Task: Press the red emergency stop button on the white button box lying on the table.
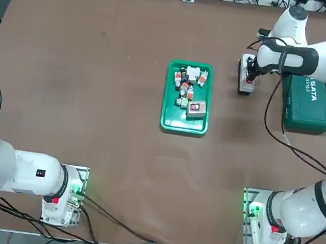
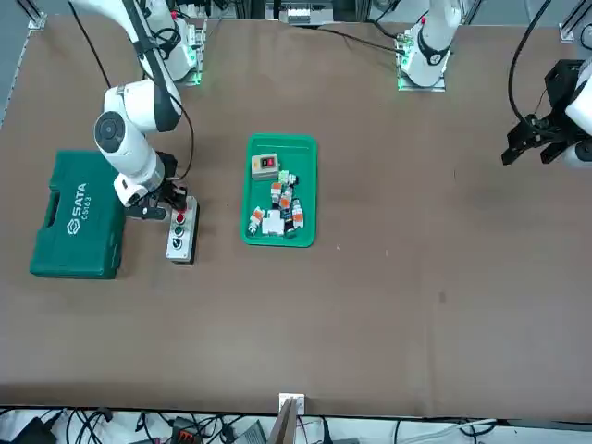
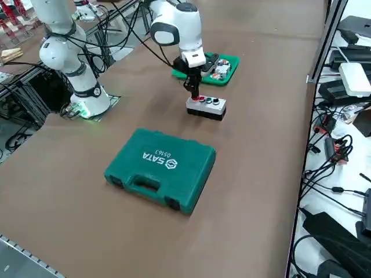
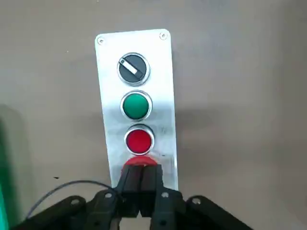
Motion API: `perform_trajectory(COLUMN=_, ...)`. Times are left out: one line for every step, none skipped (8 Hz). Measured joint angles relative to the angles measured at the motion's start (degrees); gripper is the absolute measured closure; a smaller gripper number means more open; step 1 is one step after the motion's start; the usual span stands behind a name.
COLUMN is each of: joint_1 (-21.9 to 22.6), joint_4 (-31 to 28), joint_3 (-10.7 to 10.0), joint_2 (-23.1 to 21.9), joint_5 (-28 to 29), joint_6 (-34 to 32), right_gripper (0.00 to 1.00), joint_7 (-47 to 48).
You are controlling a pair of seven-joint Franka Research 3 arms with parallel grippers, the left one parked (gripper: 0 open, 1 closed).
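Box [image 1: 247, 74] lies on table [image 1: 95, 89], right half, far side, between green tray [image 1: 187, 97] and green toolbox [image 1: 309, 104], just left of the toolbox but apart from it. Its long axis runs near-to-far.

Wrist view shows the faceplate: black selector knob [image 4: 133, 68], green btn [image 4: 135, 106], a flat red btn [image 4: 139, 141], then the red e-stop [image 4: 140, 162] at the end closest to the fingers.

R gripper [image 4: 141, 184] sits directly over that end of the box, pointing down, fingers together w/ no gap, nothing held. Fingertips [image 4: 130, 179] overlap the e-stop cap; looks like contact or just above it, can't tell which. Side view agrees: gripper [image 3: 193, 92] is down at the box's red end.

Step in hand, as I judge it: the press itself, approach done.

Next move calls for a short straight push down, tips kept centred on the cap. Risk: sliding off toward the flat red btn, or shoving the unsecured box sideways.
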Motion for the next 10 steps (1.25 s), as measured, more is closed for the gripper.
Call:
perform_trajectory(joint_1=-0.05, joint_4=0.70, joint_3=-0.05, joint_2=-0.62, joint_5=0.00, joint_6=-2.40, right_gripper=0.99, joint_7=0.00)
perform_trajectory(joint_1=-0.27, joint_4=2.16, joint_3=-0.26, joint_2=-2.04, joint_5=0.00, joint_6=-5.51, right_gripper=0.98, joint_7=-0.01)
perform_trajectory(joint_1=-0.98, joint_4=4.82, joint_3=-0.35, joint_2=-3.85, joint_5=0.00, joint_6=-10.44, right_gripper=0.96, joint_7=-0.03)
perform_trajectory(joint_1=-1.97, joint_4=8.87, joint_3=-0.45, joint_2=-5.37, joint_5=0.00, joint_6=-17.07, right_gripper=0.92, joint_7=-0.10)
perform_trajectory(joint_1=-3.44, joint_4=14.44, joint_3=-0.50, joint_2=-6.23, joint_5=0.00, joint_6=-24.77, right_gripper=0.84, joint_7=-0.19)
perform_trajectory(joint_1=-5.07, joint_4=19.77, joint_3=-0.54, joint_2=-6.33, joint_5=0.00, joint_6=-30.57, right_gripper=0.68, joint_7=-0.96)
perform_trajectory(joint_1=-6.97, joint_4=24.15, joint_3=-0.60, joint_2=-6.12, joint_5=0.00, joint_6=-33.98, right_gripper=0.61, joint_7=-2.06)
perform_trajectory(joint_1=-8.73, joint_4=27.08, joint_3=-0.70, joint_2=-5.69, joint_5=0.00, joint_6=-35.52, right_gripper=0.55, joint_7=-3.76)
perform_trajectory(joint_1=-10.27, joint_4=28.60, joint_3=-0.76, joint_2=-5.29, joint_5=0.00, joint_6=-36.12, right_gripper=0.36, joint_7=-5.91)
perform_trajectory(joint_1=-11.51, joint_4=29.72, joint_3=-0.80, joint_2=-4.99, joint_5=0.00, joint_6=-37.42, right_gripper=0.16, joint_7=-7.48)
